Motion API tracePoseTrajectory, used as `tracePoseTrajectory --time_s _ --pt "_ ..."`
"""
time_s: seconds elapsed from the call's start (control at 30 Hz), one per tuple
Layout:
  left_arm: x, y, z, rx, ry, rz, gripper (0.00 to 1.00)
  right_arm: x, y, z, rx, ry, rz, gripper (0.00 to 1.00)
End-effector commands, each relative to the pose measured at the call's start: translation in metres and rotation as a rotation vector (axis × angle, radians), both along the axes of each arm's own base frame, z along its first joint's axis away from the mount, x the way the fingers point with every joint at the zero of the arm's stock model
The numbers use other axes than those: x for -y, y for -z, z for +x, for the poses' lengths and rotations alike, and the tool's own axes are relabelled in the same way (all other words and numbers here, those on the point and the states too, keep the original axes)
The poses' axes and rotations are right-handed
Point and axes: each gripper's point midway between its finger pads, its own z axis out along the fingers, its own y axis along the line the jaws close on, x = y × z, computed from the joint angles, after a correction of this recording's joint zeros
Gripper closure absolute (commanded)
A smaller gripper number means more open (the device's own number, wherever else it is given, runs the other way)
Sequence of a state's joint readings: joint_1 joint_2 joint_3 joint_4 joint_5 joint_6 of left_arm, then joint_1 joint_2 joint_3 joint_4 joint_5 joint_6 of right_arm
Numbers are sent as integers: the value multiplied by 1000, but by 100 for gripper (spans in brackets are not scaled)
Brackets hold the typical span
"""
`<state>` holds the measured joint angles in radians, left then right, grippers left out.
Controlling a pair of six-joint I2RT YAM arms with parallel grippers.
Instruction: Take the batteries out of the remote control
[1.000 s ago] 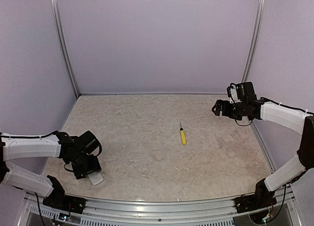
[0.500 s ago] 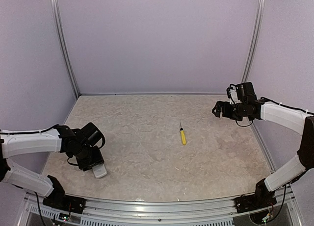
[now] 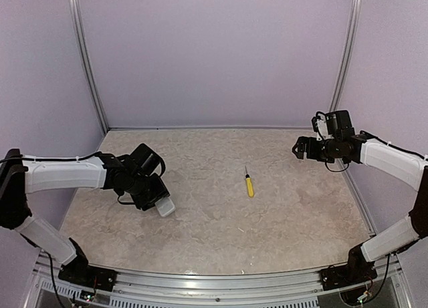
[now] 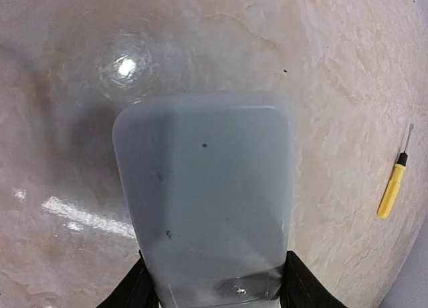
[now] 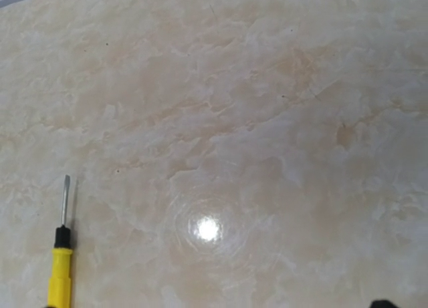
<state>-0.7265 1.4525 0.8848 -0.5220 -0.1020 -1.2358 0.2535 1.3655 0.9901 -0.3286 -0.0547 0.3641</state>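
Pale purple walls [image 3: 214,54] stand around a shiny table [image 3: 221,234] with a tan, stony pattern.

The left claw [image 3: 158,202] is low over the near left part of the table. It is clamped on the remote control [image 3: 165,207]. The two black fingers [image 4: 136,294] press on the long sides of the remote, one on each side. The white slab sticks out past the fingertips, away from the claw. In the left wrist view the remote fills the middle of the picture. The side that shows is plain white with a few tiny dark dots on it. A dark shadow lies on the table beside it. I cannot tell if its far end touches the table.

The right claw [image 3: 299,148] hangs above the far right part of the table, well apart from the left claw. Its fingers are spread wide and it holds nothing.

A yellow screwdriver [image 3: 249,185] lies flat on the table between the two claws, closer to the right claw. From the left claw it is far off to the right. Its thin metal tip points to the back wall.
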Motion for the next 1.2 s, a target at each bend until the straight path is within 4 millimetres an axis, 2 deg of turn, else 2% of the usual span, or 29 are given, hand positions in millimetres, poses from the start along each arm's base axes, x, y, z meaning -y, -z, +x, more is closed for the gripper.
tracePoseTrajectory --time_s 0.0,0.27,0.57,0.7,0.8,0.93,1.17 --pt "40 -11 25 42 -28 -111 55 5 -10 -9 10 3 -36 0" --pt "73 19 39 -16 -89 -196 54 8 -8 -14 -10 5 -60 0" --pt "81 47 47 -60 -80 -155 49 20 -7 -23 0 38 -102 0" --pt "86 54 49 -69 -75 -163 37 20 -7 -24 -4 34 -101 0" --pt "88 52 52 -60 -67 -167 25 19 -12 -23 12 32 -94 0" --pt "92 45 56 -36 -56 -181 2 19 -15 -23 26 31 -94 0" --pt "86 10 62 80 -27 -194 1 13 -18 -23 29 7 -77 0"
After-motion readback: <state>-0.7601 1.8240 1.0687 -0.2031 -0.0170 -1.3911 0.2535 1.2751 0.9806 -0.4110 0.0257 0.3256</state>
